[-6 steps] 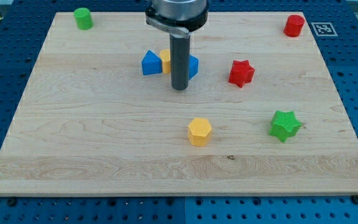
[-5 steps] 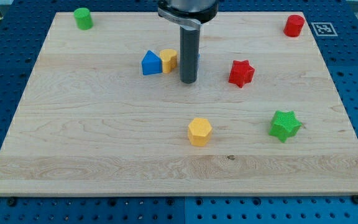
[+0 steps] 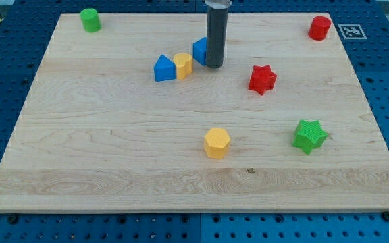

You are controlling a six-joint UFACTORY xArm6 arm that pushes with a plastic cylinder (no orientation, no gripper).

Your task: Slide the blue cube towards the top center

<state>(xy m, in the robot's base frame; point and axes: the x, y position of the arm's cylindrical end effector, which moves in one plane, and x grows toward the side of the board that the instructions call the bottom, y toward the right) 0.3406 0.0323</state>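
Observation:
The blue cube (image 3: 200,50) sits in the upper middle of the wooden board (image 3: 113,148), partly hidden behind my rod. My tip (image 3: 213,65) rests right against the cube's right-bottom side. Just to the left of the cube lies a small yellow block (image 3: 184,65), and next to that a blue triangular block (image 3: 163,69).
A red star (image 3: 262,79) lies right of my tip. A yellow hexagonal block (image 3: 217,142) is at bottom centre and a green star (image 3: 309,136) at the right. A green cylinder (image 3: 90,19) is top left, a red cylinder (image 3: 320,28) top right.
My tip has moved towards the view's top and slightly right. The blue cube has slid upward with it, away from the yellow block.

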